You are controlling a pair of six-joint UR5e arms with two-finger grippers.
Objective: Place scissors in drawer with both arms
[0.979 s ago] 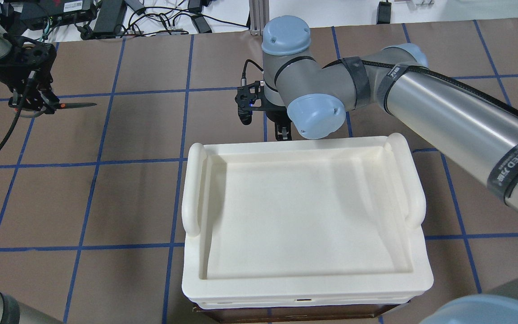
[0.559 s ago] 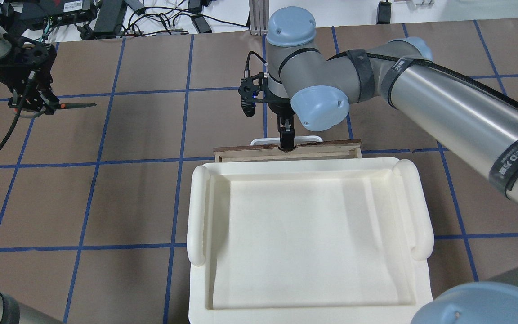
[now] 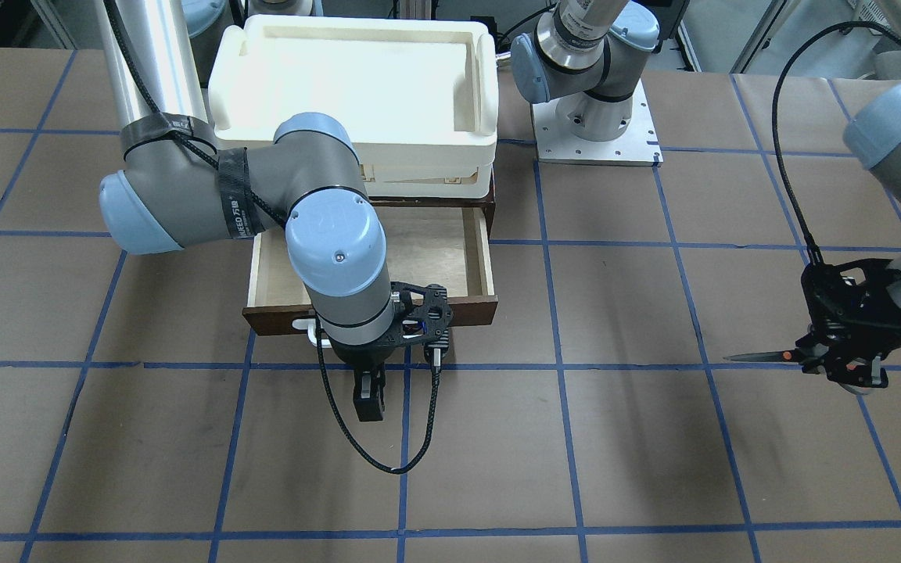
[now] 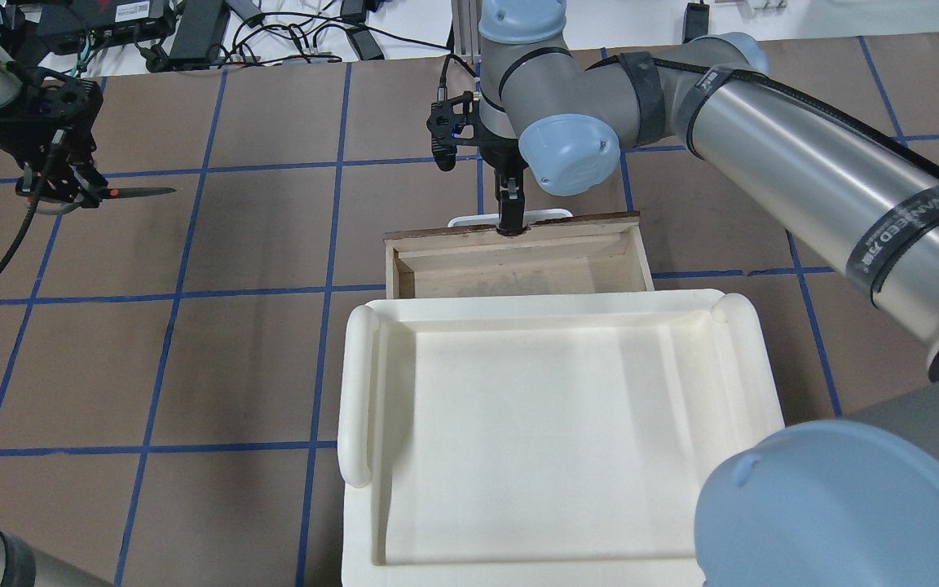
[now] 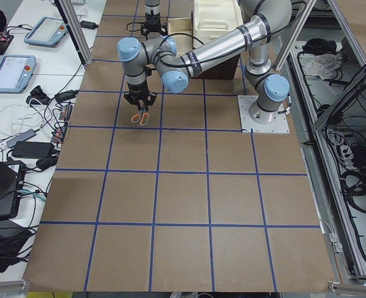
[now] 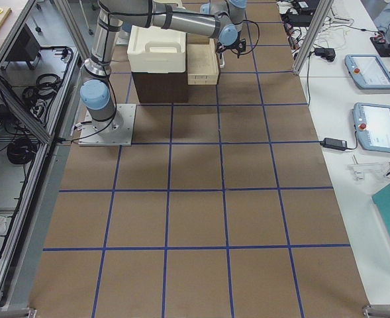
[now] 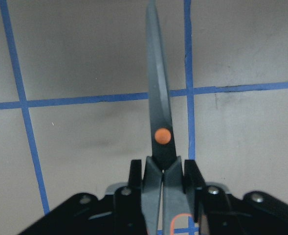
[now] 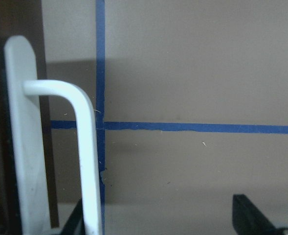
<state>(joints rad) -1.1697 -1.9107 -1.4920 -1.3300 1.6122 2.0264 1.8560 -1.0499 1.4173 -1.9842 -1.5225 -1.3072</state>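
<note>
Overhead exterior: drawer (image 4: 518, 265) open on brown table (image 4: 233, 367) gridded with blue tape (image 4: 152, 447).

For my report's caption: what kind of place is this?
Probably a robotics lab: two robot arms at a table with a blue tape grid, and control tablets and loose cables beside it.

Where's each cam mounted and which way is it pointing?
Front-facing: across the table, looking back and steeply down; right arm, left arm, open drawer.
Overhead: opposite side, looking forward-down; both arms, tray.
Exterior left: table's left end, along it; left arm nearest.
Exterior right: table's right end; right arm nearest.
Left wrist: down past left gripper onto scissors.
Right wrist: past right gripper at drawer handle.
Shared: front-facing and overhead both show drawer and scissors, mirrored.
</note>
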